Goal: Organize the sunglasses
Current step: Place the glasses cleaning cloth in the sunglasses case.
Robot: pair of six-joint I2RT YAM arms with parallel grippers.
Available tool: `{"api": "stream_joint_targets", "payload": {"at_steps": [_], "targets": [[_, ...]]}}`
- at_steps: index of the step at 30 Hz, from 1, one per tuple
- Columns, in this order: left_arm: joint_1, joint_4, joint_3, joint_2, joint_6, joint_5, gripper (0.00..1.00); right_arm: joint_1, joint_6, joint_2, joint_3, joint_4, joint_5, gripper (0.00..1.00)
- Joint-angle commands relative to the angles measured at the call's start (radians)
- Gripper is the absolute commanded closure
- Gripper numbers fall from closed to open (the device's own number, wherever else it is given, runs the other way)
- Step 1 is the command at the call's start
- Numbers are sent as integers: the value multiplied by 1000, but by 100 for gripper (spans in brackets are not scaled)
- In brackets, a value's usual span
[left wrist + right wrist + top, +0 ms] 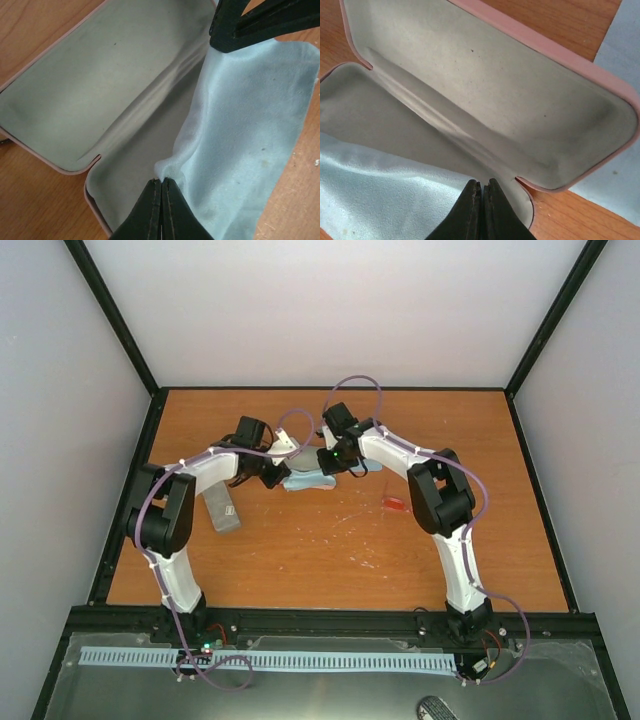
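A red-orange pair of sunglasses (pixel 395 504) lies on the table to the right of both grippers. An open pink case (pixel 75 90) with grey lining sits beneath the grippers. A light blue cloth (pixel 250 125) is draped over its lower half. My left gripper (pixel 162 179) is shut, pinching a fold at the cloth's edge. My right gripper (pixel 482 183) is shut at the cloth's (pixel 380 200) opposite corner, and its fingers (pixel 250 25) show at the top of the left wrist view. From above, the left gripper (pixel 283 476) and the right gripper (pixel 330 462) are apart, at opposite ends of the cloth (pixel 308 483).
A grey oblong case (pixel 223 508) lies near the left arm's elbow. A second light blue cloth (pixel 622 65) lies at the pink case's (pixel 560 55) right end. Black frame rails (pixel 330 622) border the wooden table (pixel 330 560).
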Motion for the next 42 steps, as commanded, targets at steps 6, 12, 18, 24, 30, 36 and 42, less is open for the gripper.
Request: {"api": "stream_joint_targets", "payload": {"at_steps": [6, 12, 18, 24, 30, 36, 42], "targets": [[35, -21, 84, 72, 40, 35, 99, -7, -13, 55, 62, -36, -17, 97], [37, -31, 117, 117, 53, 49, 99, -7, -7, 67, 54, -42, -28, 97], [37, -34, 138, 141, 61, 44, 100, -8, -2, 74, 54, -46, -9, 97], [37, -13, 130, 139, 63, 21, 99, -7, 10, 68, 48, -42, 28, 97], [36, -14, 132, 152, 69, 4, 98, -7, 10, 88, 53, -60, 25, 97], [37, -11, 134, 165, 66, -8, 95, -7, 12, 92, 51, -66, 53, 97], [37, -13, 135, 172, 66, -19, 86, -7, 13, 98, 50, -71, 48, 93]]}}
